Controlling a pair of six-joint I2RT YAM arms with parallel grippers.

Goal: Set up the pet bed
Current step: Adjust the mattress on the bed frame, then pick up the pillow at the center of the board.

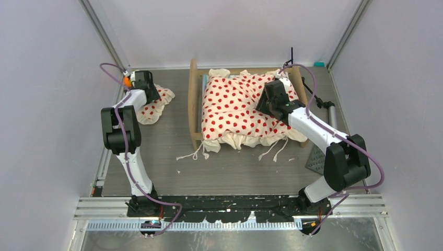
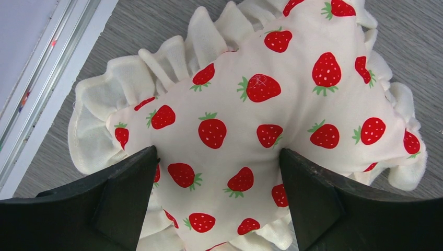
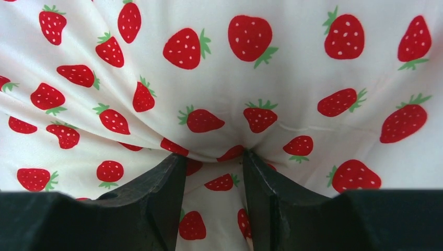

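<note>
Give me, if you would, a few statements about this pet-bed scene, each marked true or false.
1. The ruffled pillow lies on the table, left of the bed frame. True.
2. The left pincer is clamped shut on the pillow. False: its fingers stand open, one on either side of the pillow.
3. The right pincer pinches a fold of the blanket. True.
4. The blanket lies spread flat on the table. False: it is heaped on the bed frame.
5. The fabric print is blue stripes. False: the wrist views show red strawberries on cream.
</note>
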